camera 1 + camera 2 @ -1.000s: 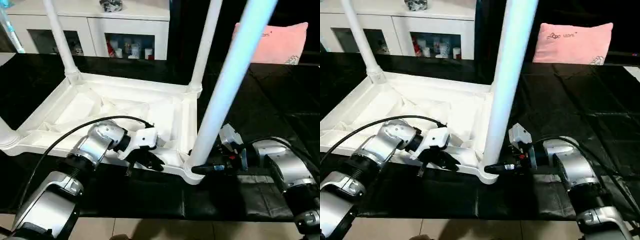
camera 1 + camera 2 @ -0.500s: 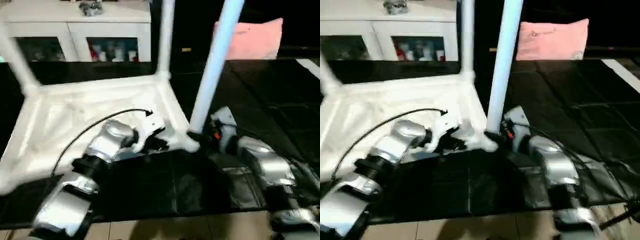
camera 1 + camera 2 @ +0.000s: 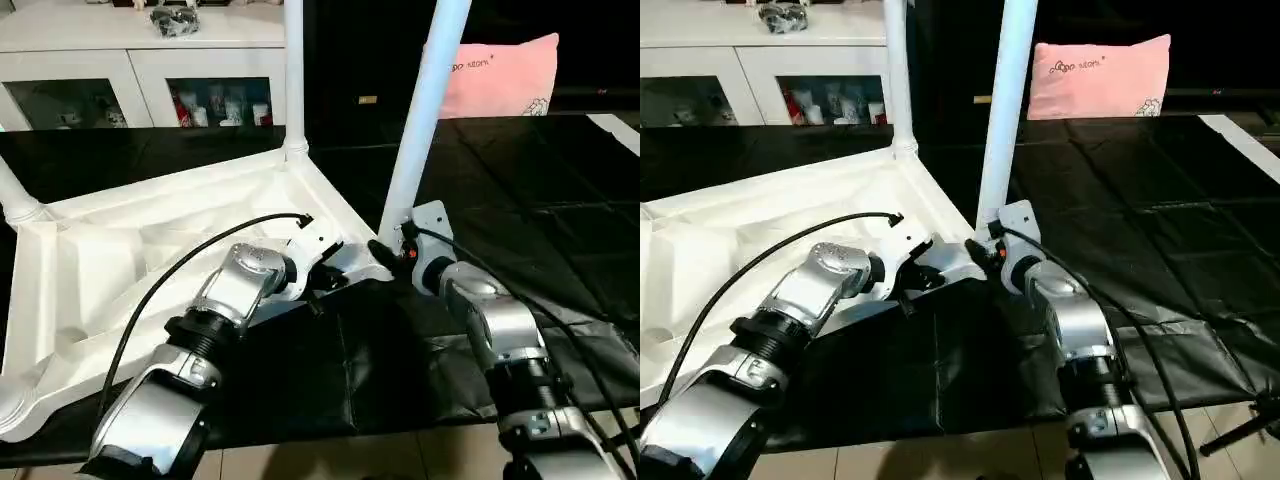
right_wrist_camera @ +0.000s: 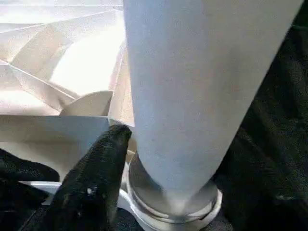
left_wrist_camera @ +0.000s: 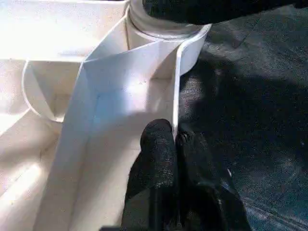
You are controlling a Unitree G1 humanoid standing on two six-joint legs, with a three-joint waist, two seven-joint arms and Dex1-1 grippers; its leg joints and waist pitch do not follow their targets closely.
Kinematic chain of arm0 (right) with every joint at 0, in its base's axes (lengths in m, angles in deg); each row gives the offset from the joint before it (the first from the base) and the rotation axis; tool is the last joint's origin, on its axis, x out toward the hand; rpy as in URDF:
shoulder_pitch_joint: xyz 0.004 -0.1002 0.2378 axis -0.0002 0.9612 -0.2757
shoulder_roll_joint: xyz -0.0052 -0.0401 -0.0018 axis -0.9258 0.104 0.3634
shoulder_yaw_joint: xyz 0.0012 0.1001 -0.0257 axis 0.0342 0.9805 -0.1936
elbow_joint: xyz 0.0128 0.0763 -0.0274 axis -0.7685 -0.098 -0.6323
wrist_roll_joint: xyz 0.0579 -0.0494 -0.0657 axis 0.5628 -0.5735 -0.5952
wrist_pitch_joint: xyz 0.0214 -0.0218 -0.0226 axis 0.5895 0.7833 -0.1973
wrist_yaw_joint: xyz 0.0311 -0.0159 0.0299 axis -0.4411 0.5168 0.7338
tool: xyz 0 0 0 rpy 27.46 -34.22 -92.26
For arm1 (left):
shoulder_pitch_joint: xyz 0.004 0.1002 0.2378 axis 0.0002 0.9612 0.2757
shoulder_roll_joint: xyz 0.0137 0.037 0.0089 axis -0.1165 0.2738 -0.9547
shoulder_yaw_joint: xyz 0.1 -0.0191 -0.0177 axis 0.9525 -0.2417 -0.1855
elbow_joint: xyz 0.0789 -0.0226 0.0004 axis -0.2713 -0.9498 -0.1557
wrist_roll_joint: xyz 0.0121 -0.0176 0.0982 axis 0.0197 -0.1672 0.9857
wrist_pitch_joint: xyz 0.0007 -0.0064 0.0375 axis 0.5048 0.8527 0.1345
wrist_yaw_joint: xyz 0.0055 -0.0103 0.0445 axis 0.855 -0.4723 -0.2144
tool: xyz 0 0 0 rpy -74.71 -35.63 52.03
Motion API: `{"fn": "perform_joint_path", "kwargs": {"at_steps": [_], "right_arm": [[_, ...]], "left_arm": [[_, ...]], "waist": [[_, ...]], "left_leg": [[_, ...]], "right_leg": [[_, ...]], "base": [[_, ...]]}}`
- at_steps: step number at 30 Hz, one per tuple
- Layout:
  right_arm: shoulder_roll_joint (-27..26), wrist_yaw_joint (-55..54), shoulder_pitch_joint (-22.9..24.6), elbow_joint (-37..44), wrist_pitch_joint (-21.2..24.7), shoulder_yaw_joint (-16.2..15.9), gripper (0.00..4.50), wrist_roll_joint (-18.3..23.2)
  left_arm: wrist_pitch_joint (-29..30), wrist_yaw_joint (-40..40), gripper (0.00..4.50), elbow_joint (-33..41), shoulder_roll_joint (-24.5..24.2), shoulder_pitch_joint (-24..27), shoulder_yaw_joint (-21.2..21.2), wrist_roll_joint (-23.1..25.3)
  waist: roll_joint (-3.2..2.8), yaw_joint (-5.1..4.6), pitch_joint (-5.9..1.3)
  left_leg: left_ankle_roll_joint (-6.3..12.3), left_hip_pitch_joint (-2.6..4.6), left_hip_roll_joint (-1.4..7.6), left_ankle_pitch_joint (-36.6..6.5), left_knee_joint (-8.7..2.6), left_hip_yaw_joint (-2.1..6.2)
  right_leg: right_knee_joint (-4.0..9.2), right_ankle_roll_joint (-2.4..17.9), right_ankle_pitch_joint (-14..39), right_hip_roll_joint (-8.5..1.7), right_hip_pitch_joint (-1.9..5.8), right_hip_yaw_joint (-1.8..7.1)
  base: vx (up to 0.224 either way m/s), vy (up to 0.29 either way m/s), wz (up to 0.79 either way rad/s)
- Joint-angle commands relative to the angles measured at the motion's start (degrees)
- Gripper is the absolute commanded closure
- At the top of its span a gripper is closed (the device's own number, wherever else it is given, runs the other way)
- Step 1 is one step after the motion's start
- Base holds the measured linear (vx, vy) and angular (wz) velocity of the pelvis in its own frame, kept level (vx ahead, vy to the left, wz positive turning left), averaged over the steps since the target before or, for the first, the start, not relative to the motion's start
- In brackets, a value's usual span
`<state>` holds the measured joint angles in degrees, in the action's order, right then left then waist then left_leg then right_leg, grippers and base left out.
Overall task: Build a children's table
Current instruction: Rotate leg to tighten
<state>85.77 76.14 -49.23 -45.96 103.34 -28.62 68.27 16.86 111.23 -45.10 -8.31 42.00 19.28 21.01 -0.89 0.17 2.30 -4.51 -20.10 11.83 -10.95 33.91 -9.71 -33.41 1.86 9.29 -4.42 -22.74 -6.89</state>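
Since the tabletop has swung round, your left gripper stays pinched on its near rim while the right gripper, seemingly clasping the near-right leg, lets you steer the build.

We see a pink pillow at the far edge of the black sheet. Behind stands a white cabinet with glass doors.

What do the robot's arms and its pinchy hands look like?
Both arms are shiny silver metal tubes with ribbed black rings at the joints. The left arm has a thin black cable looping over it and a white block at the wrist. The right arm has black cables too, with a small red-orange spot near its wrist. Each ends in two black fingers.
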Motion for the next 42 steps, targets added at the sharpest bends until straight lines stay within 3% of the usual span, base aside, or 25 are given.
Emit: {"fn": "perform_joint_path", "kwargs": {"at_steps": [1,5,8,16,22,27,29,34,42], "right_arm": [[-1.3,5.4,1.9,0.2,1.2,-4.5,1.32,2.3],[4.8,14.1,4.9,4.2,-0.3,-4.9,0.86,4.2],[9.0,19.6,6.3,5.8,-2.0,-4.3,0.71,5.5],[18.7,34.5,6.4,5.6,-7.4,-2.4,0.04,8.4],[24.0,46.7,5.7,4.4,-12.0,-6.0,0.04,9.4],[24.7,52.0,4.5,2.4,-13.5,-7.2,0.04,10.2],[24.0,53.6,3.1,0.4,-14.3,-7.7,0.31,10.6],[23.3,56.7,1.6,-1.8,-13.6,-8.9,0.75,11.6],[22.8,60.3,0.5,-4.6,-13.6,-9.8,1.42,12.1]], "left_arm": [[-1.7,1.4,4.50,2.3,1.1,-0.6,1.1,-1.5],[-4.7,7.2,4.50,1.8,-2.1,-0.4,2.2,-1.5],[-7.2,11.6,4.50,2.0,-4.3,-0.1,3.5,-1.6],[-14.2,23.1,4.50,1.2,-9.0,-0.7,6.6,-1.5],[-20.3,32.1,4.50,1.2,-11.4,-0.6,9.7,-2.0],[-22.4,34.6,4.50,0.7,-11.7,-0.9,10.8,-1.8],[-23.4,36.3,4.50,0.6,-11.6,-0.9,11.2,-1.8],[-23.9,37.9,4.50,1.4,-11.7,-0.6,12.0,-2.0],[-24.8,38.8,4.50,1.4,-11.8,-0.3,12.2,-2.2]], "waist": [[-0.21,0.26,-3.48],[-0.22,0.62,-3.77],[-0.27,1.01,-3.85],[-0.37,2.27,-3.42],[-0.11,3.35,-3.68],[0.02,4.21,-3.68],[0.42,4.67,-3.64],[0.77,4.89,-3.66],[0.84,5.02,-3.73]], "left_leg": [[3.54,-0.24,1.01,-12.7,-3.83,0.56],[5.27,-0.43,1.12,-9.0,-3.56,0.38],[6.48,-0.57,1.22,-7.7,-3.44,0.35],[5.77,0.00,1.54,-10.5,-3.55,0.15],[6.32,-0.11,1.59,-8.7,-3.38,0.02],[6.44,-0.05,1.85,-8.6,-3.40,-0.02],[6.09,-0.01,1.80,-8.5,-3.41,-0.11],[6.10,-0.16,1.78,-7.5,-3.36,-0.11],[6.40,-0.21,1.70,-7.0,-3.27,-0.15]], "right_leg": [[5.08,7.3,19.8,-3.71,3.20,2.90],[4.15,10.5,11.2,-3.88,3.69,3.22],[3.83,11.5,9.1,-3.95,3.96,3.22],[4.47,10.4,15.0,-3.96,3.48,3.28],[3.93,11.0,12.9,-3.99,3.59,3.22],[3.72,11.4,12.9,-4.04,3.42,3.24],[3.75,11.1,14.2,-4.15,3.37,3.30],[3.67,10.4,14.8,-4.14,3.41,3.32],[3.67,10.0,15.2,-4.10,3.35,3.22]], "base": [[0.000,0.000,0.00],[0.000,0.000,0.00],[0.000,0.000,0.00],[0.000,0.000,0.00],[0.000,0.000,0.00],[0.000,0.000,0.00],[0.000,0.000,0.00],[0.000,0.000,0.00],[0.000,0.000,0.00]]}}
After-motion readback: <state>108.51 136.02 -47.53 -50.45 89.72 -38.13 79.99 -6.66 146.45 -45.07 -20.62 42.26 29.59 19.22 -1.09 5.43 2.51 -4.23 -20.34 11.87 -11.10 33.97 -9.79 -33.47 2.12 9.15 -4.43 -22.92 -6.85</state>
